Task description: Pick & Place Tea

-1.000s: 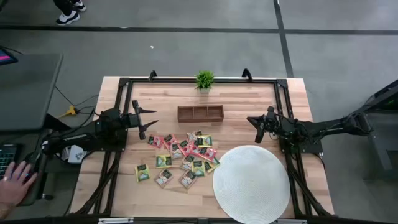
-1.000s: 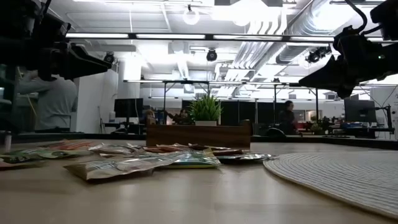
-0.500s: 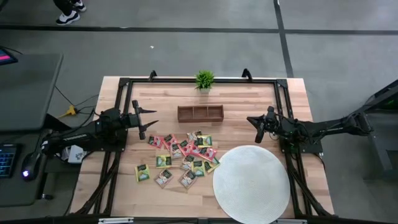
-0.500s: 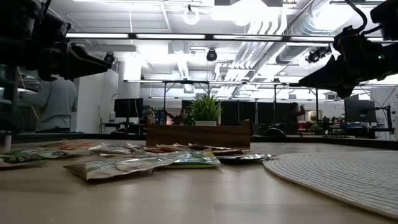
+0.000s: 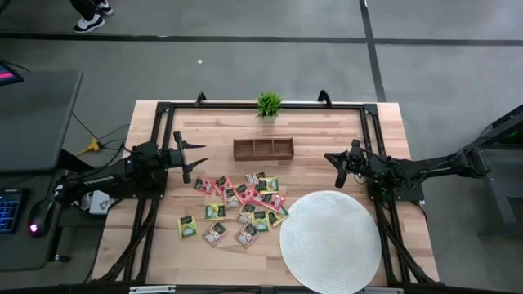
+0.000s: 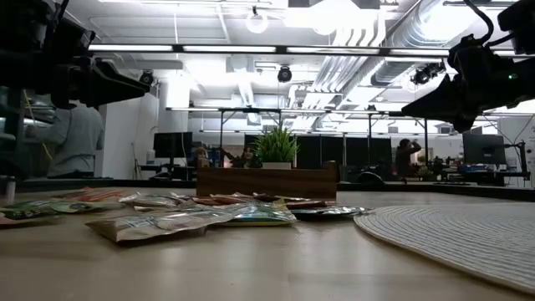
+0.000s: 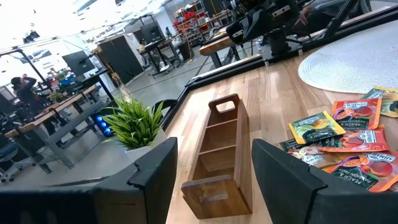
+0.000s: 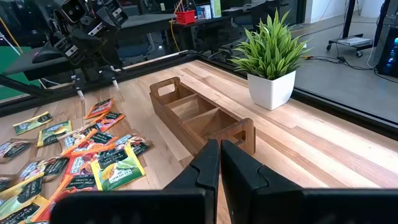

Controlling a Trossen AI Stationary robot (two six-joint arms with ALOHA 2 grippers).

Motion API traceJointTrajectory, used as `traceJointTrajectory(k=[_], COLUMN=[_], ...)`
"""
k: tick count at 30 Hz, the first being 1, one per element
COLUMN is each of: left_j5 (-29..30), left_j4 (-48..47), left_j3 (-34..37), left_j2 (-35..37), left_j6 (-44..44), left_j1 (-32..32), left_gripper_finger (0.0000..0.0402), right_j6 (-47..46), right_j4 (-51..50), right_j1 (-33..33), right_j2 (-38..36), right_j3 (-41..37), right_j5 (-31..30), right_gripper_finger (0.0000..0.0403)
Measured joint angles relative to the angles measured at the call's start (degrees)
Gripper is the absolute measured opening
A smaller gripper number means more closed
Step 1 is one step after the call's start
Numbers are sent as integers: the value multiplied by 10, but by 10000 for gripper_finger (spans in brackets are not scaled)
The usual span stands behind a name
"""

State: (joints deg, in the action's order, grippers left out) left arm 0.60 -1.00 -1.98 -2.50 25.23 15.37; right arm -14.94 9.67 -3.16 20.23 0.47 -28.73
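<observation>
Several small flat tea packets (image 5: 237, 206), pink-red, yellow and green, lie scattered flat on the wooden table between the arms; they also show in the low view (image 6: 192, 213), the left wrist view (image 7: 348, 134) and the right wrist view (image 8: 87, 152). My left gripper (image 5: 196, 153) hovers open above the table's left side, left of the packets. My right gripper (image 5: 333, 166) hovers shut at the right side, above the round white mat's (image 5: 330, 240) far edge. Neither touches anything.
A wooden three-compartment tray (image 5: 263, 149) sits on the table beyond the packets, with a small green potted plant (image 5: 268, 105) at the far edge. The round white mat fills the near right part. People show in the room behind (image 6: 71, 138).
</observation>
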Motion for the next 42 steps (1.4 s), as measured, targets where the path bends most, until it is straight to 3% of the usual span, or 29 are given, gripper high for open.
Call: traceJointTrajectory(k=[14, 21, 26, 31, 42], left_j5=[1, 136, 185, 176, 64], left_j4=[0, 51, 50, 46, 68], left_j3=[0, 1, 1, 1, 1], left_j2=[0, 5, 5, 5, 5], left_j6=[1, 161, 195, 195, 162], left_j1=[0, 0, 0, 0, 0], left_gripper_finger=[202, 202, 202, 202, 202], right_j6=[0, 0, 0, 0, 0], right_j4=[0, 0, 0, 0, 0], right_j1=[0, 0, 0, 0, 0], right_j2=[0, 0, 0, 0, 0], right_j3=[0, 0, 0, 0, 0], right_j5=[0, 0, 0, 0, 0], right_gripper_finger=[12, 12, 12, 12, 12])
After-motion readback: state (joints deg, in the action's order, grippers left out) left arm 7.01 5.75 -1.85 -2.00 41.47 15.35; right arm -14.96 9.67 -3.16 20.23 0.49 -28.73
